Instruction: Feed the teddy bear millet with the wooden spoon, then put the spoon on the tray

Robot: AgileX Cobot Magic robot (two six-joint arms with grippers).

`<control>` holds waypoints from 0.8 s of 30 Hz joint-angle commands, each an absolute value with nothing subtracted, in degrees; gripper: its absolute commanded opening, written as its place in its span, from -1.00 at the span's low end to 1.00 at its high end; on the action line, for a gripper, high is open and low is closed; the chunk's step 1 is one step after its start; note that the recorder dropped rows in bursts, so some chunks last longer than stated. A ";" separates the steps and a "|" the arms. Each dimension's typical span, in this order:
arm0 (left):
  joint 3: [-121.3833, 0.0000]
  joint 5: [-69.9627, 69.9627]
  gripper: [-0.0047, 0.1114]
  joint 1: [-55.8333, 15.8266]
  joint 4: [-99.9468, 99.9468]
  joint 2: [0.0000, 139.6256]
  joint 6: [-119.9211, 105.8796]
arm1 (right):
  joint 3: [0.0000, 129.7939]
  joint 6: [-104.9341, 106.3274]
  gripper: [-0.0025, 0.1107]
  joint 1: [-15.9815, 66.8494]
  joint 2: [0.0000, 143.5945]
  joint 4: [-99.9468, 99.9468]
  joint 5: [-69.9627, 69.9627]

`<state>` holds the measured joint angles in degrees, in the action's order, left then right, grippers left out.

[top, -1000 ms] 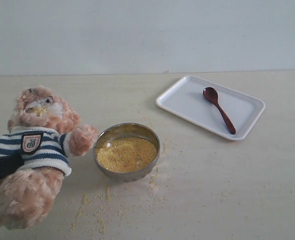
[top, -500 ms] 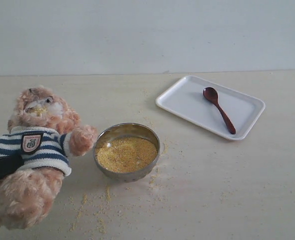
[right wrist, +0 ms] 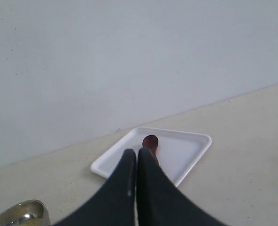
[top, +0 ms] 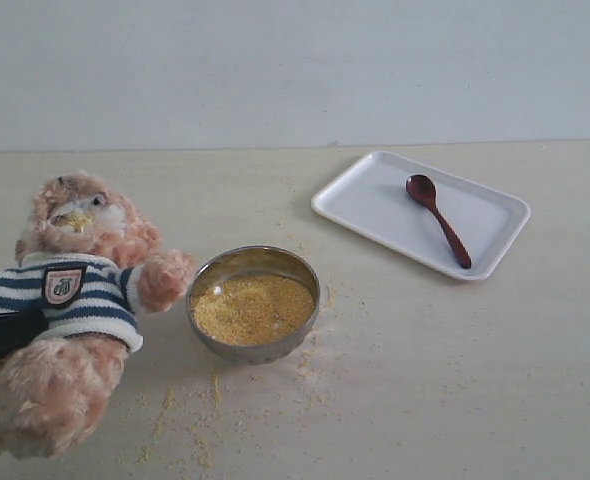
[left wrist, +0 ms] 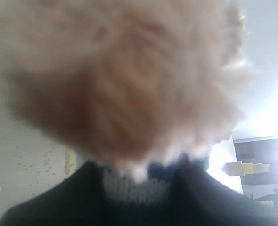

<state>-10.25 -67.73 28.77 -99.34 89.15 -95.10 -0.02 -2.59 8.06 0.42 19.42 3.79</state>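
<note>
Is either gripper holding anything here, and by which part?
The left gripper holds the teddy bear by its striped-shirt torso; the right gripper holds nothing.

Bare tabletop (top: 475, 390) is open across the near right and the far left. Obstacles: teddy bear (top: 75, 300) near left, steel bowl (top: 207, 275) just beside its paw, tray (top: 375, 200) with wooden spoon (top: 438, 220) far right. Bowl and tray stand well apart.

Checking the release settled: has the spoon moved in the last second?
No. The spoon lies at the same spot and angle on the tray in all three exterior pictures, and the tray has not shifted either.
</note>
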 commanded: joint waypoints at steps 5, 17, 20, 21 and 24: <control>-10.55 -69.96 -0.83 28.83 -99.95 89.12 -95.56 | 0.00 -2.58 -0.96 7.86 0.00 19.00 9.02; -10.55 -69.96 -0.83 28.83 -99.95 89.12 -95.56 | 0.00 -4.91 -0.96 7.86 0.00 -7.73 19.12; -10.55 -69.96 -0.83 28.83 -99.95 89.12 -95.56 | 0.00 -5.07 -0.96 7.86 0.00 -7.73 19.12; -10.55 -69.96 -0.83 28.83 -99.95 89.12 -95.56 | 0.00 -5.07 -0.96 7.86 0.00 -7.73 19.12; -10.55 -69.96 -0.83 28.83 -99.95 89.12 -95.56 | 0.00 -5.07 -0.96 7.86 0.00 -7.73 19.12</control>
<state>-10.25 -67.73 28.77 -99.34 89.15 -95.10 -0.02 -4.89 8.06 0.28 -7.22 19.14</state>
